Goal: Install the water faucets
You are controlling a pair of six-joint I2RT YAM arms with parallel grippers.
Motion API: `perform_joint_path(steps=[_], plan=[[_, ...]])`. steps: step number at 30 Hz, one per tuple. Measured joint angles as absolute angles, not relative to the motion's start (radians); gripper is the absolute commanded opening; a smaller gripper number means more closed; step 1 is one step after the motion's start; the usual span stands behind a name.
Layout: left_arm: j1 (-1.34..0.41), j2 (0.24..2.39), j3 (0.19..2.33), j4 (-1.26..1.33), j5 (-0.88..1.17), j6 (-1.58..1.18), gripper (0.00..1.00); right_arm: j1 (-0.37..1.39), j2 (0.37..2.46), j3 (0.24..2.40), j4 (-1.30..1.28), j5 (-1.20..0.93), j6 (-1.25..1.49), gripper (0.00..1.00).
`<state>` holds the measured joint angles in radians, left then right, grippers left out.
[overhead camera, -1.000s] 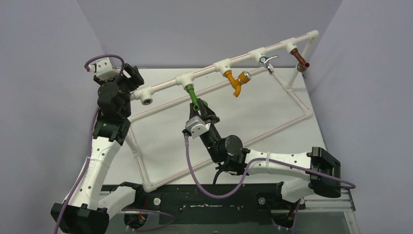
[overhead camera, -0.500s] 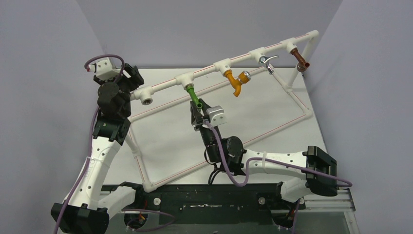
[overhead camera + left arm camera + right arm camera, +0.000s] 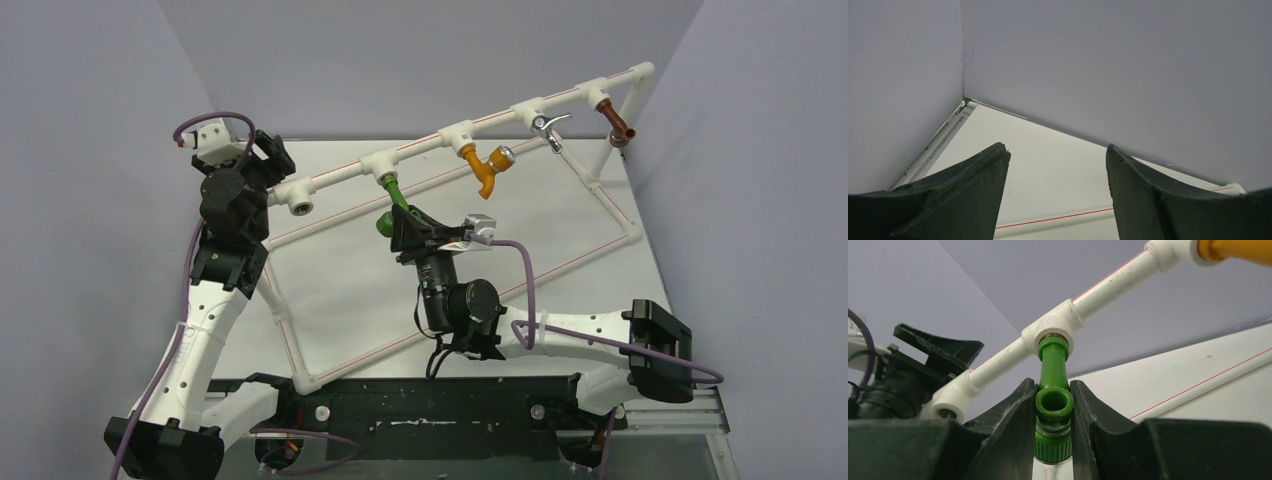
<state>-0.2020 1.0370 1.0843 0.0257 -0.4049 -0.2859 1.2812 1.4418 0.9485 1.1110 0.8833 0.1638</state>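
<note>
Viewing from above: right gripper (image 3: 405, 224) closed on green faucet (image 3: 395, 192) hanging from white pipe tee (image 3: 381, 163); left wrist: left gripper (image 3: 1055, 152) parted, empty; right wrist: fingers (image 3: 1013, 410) pinching faucet body, stem seated in tee.

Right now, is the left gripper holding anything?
No, the left gripper is open, and only the table shows through the gap.

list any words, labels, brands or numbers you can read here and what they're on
None: no readable text in any view.
The white pipe frame carries only thin red stripes, no lettering.
The green faucet, clamped in the right end effector, shows no marking.
</note>
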Motion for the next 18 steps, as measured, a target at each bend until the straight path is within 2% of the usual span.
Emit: perform_joint_path(steps=[18], plan=[[-0.202, 1.034, 1.084, 0.023, -0.408, -0.286, 0.68, 1.266, 1.341, 0.997, 0.596, 0.972, 1.201, 0.00]])
